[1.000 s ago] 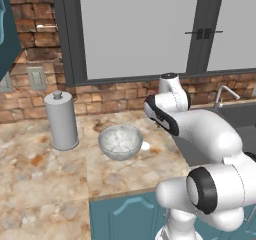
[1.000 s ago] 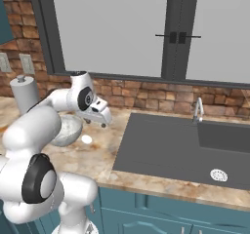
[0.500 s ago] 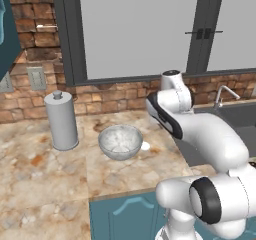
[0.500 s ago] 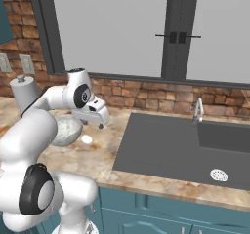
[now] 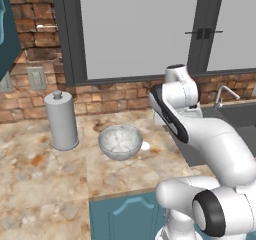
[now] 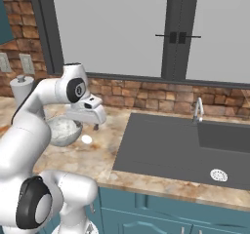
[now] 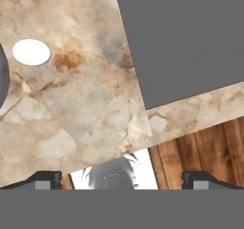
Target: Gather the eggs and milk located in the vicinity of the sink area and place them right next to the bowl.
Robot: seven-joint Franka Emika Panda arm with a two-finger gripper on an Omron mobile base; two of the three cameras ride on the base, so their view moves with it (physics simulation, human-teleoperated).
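My pincer (image 7: 122, 179) stood with its jaws fully apart and carried nothing; it hung above the desk (image 7: 81, 104), between the bowl (image 5: 120, 142) and the sink (image 6: 180, 145). 1 white egg (image 5: 145, 146) lay on the desk just beside the bowl, on the bowl's sink side, so I judged that item already placed. In the hand view the same egg (image 7: 31, 52) sat close to the bowl's dark rim (image 7: 2, 75). I could not find the orange-brown egg or the milk in these views.

Step in hand, as I judged it: moving from the bowl toward the sink to collect the next item.

Procedure for a clean result:
1. Keep the jaws wide during travel.
2. Lift clear of the bowl's rim and the placed egg.
3. Locate the item before descending.
4. Centre the jaws over it, then close gently.
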